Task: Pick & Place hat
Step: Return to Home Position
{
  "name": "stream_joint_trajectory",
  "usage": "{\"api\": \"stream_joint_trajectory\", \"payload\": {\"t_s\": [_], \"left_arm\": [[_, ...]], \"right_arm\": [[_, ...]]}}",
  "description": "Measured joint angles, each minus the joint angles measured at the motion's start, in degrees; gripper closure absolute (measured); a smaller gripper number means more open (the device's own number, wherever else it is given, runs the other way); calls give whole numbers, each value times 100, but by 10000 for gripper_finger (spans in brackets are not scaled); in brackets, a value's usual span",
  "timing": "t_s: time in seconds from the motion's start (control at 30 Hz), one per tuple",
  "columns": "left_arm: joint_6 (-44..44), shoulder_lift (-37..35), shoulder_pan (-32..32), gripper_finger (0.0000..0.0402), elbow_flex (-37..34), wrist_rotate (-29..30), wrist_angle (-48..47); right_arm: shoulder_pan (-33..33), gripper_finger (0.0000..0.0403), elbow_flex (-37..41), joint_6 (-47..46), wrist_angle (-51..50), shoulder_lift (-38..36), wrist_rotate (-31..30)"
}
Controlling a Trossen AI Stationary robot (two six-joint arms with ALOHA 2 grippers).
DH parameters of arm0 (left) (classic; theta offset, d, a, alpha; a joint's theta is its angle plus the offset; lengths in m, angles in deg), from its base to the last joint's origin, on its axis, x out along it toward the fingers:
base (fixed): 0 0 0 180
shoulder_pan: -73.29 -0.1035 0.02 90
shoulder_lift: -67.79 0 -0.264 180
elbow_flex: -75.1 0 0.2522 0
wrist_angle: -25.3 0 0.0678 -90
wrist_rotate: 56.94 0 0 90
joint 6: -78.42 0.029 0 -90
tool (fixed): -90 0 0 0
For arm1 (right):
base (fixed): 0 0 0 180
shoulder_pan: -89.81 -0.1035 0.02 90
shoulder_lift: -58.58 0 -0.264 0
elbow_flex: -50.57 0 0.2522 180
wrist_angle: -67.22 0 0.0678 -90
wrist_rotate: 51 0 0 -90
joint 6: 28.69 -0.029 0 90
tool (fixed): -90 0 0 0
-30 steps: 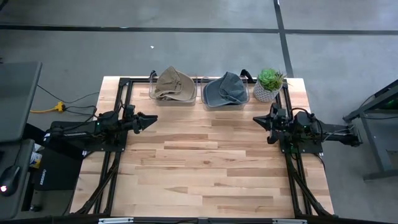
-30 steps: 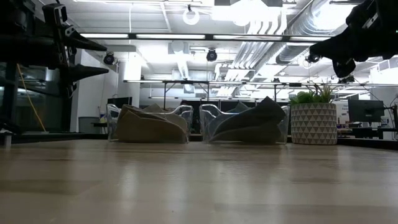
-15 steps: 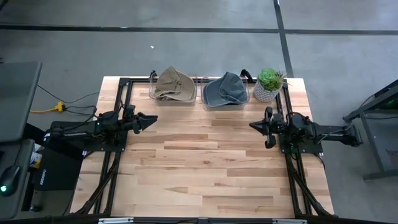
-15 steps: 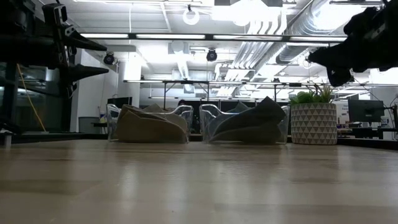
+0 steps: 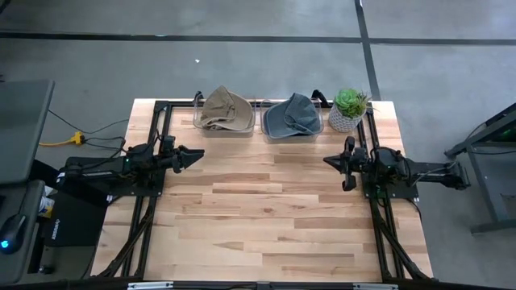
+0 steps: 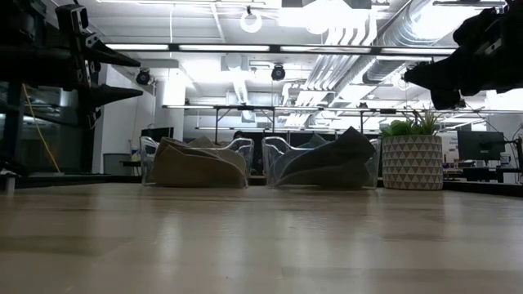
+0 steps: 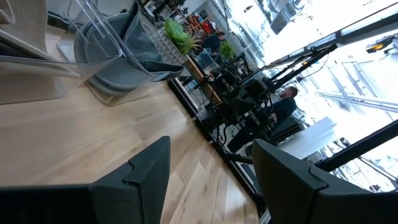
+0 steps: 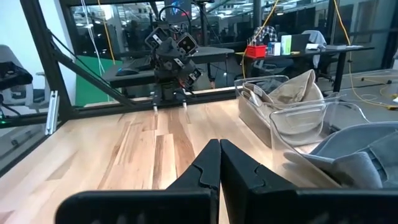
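High view: blue cap (image 5: 293, 115) lies well apart from right claw (image 5: 327, 160), pinched empty; left claw (image 5: 198, 153) gapes empty.

evenly bright; ceiling lights (image 6: 204, 47) glare overhead

Straight down from overhead, the high camera takes in the whole worktop (image 5: 266, 209), with the left arm (image 5: 121, 165) and right arm (image 5: 411, 171) at its sides. The low camera sits at worktop level, facing across the wood to the left bin (image 6: 148, 163), right bin (image 6: 272, 167) and plant (image 6: 413, 159), room beyond. The left wrist camera looks past the left pincer (image 7: 211, 146) toward the right bin and plant. The right wrist camera looks past the right pincer (image 8: 219, 144) at the left arm and both bins. All four share the right bin.
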Motion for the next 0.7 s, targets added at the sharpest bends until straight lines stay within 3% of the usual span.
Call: {"api": "stream_joint_trajectory", "payload": {"t_s": [0.7], "left_arm": [[0,2,0,192,-2,2,0]], "right_arm": [[0,402,2,-48,7,0,4]]}}
